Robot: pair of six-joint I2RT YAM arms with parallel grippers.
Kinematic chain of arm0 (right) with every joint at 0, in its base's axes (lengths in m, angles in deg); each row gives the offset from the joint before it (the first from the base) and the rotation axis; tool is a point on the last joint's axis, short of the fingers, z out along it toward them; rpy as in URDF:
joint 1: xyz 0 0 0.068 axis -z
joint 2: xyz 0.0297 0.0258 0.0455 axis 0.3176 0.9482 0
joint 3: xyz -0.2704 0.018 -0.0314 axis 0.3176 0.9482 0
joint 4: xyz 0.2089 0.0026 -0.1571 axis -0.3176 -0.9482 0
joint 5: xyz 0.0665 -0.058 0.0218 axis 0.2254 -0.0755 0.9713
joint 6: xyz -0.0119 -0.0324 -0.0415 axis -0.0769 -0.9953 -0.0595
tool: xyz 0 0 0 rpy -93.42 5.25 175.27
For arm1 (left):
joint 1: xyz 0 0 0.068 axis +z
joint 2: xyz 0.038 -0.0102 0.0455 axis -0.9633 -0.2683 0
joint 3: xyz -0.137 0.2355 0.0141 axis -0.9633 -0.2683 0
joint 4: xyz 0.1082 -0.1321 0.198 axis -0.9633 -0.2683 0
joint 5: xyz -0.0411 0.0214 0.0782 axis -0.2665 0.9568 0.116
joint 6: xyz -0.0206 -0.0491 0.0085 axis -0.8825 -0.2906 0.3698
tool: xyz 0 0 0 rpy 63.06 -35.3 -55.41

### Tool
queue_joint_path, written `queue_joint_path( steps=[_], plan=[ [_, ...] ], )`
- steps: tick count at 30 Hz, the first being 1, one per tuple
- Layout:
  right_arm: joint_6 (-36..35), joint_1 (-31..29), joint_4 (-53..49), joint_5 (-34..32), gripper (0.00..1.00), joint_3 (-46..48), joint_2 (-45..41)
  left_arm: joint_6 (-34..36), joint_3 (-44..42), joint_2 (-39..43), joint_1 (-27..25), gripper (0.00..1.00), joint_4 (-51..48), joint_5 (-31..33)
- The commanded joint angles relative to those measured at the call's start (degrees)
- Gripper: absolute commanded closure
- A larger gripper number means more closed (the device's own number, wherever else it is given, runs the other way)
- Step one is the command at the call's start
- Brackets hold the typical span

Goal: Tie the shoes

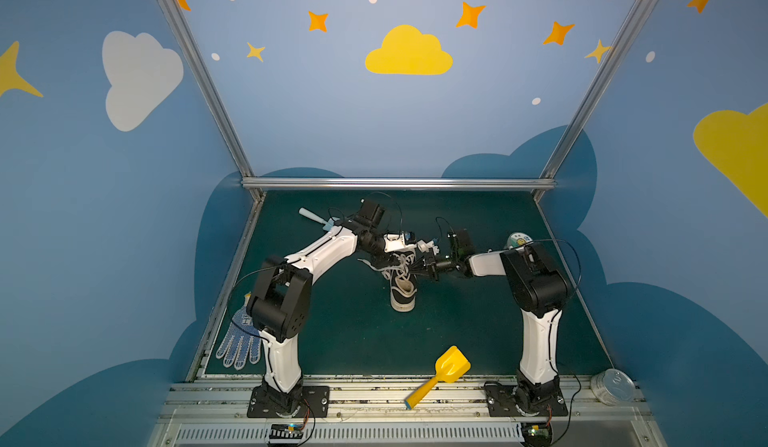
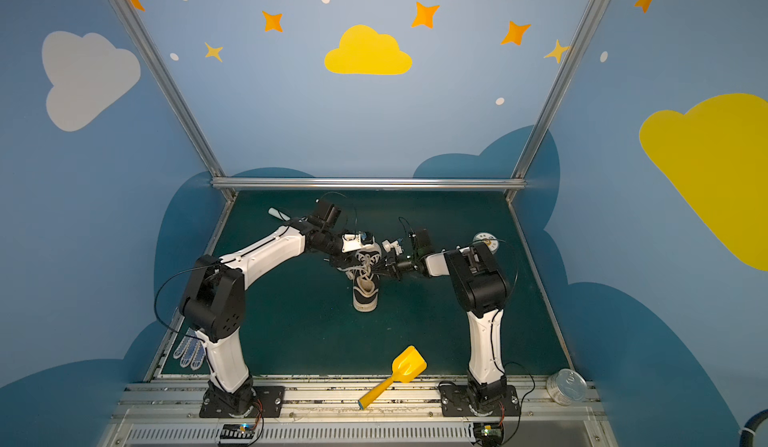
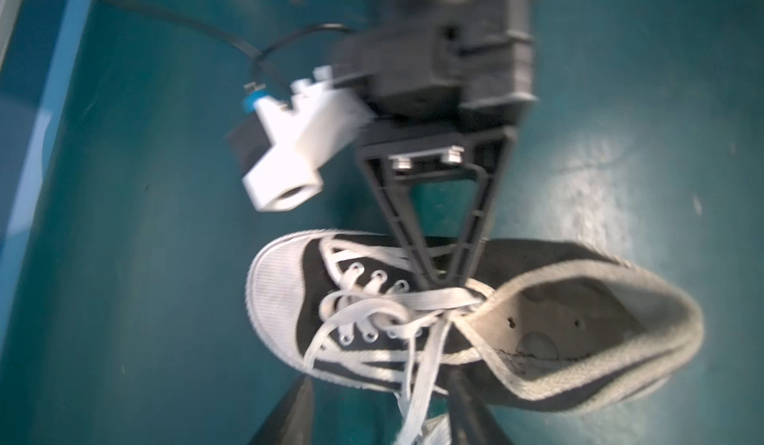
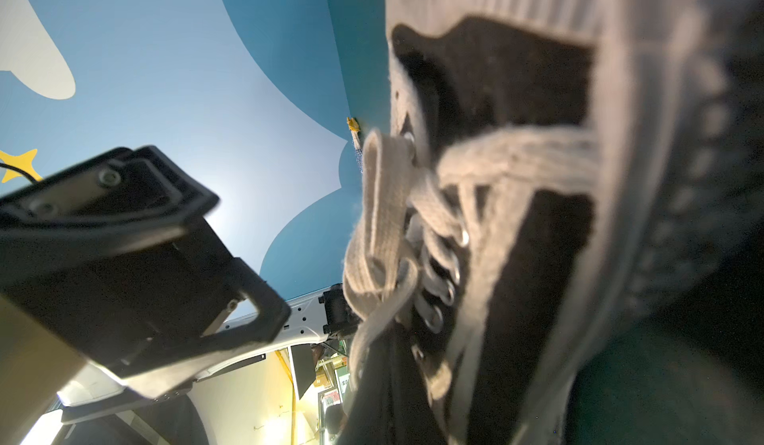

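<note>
The black canvas shoe (image 1: 403, 289) with white toe cap lies on the green mat, toe towards the back wall, in both top views (image 2: 365, 293). Its cream laces (image 3: 417, 310) are crossed loosely over the eyelets. My left gripper (image 3: 380, 416) hovers at the laced part, open; a lace strand (image 3: 419, 397) hangs loose between its two dark fingers. My right gripper (image 1: 416, 271) reaches in from the right, jaws together, tip (image 3: 440, 277) at the top eyelets. In the right wrist view a lace strand (image 4: 366, 331) runs into its shut fingers.
A blue-dotted work glove (image 1: 240, 343) lies at the mat's left edge. A yellow scoop (image 1: 440, 374) rests at the front rail, a metal tin (image 1: 613, 386) at the front right. A round tin (image 1: 518, 239) and a pale blue toy trowel sit near the back.
</note>
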Motion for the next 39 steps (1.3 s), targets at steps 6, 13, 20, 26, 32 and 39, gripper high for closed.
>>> queue_joint_path(
  steps=[6,13,20,26,32,39],
  plan=[
    [-3.4,-0.2,-3.7,-1.1,1.00,-0.7,-1.5,-29.7,13.5,-6.3,1.0,0.42,-7.4,-2.1],
    [-8.6,-0.4,-10.5,-2.6,1.00,-1.8,-2.4,-40.2,17.5,-10.7,0.2,0.42,-10.4,0.4],
    [-8.7,-0.7,-10.5,-2.5,1.00,-2.3,-2.3,-40.1,17.4,-12.6,-2.7,0.40,-11.3,3.3],
    [-8.6,-0.8,-10.3,-2.3,1.00,-2.3,-2.2,-39.9,17.9,-14.8,-4.1,0.40,-11.1,4.4],
    [-8.5,-0.9,-10.3,-2.2,1.00,-2.6,-2.3,-41.3,17.8,-16.5,-5.8,0.41,-10.2,9.8],
    [-8.4,-0.9,-10.3,-2.1,1.00,-2.5,-2.2,-42.4,16.9,-17.1,-7.7,0.42,-7.6,13.9]
  ],
)
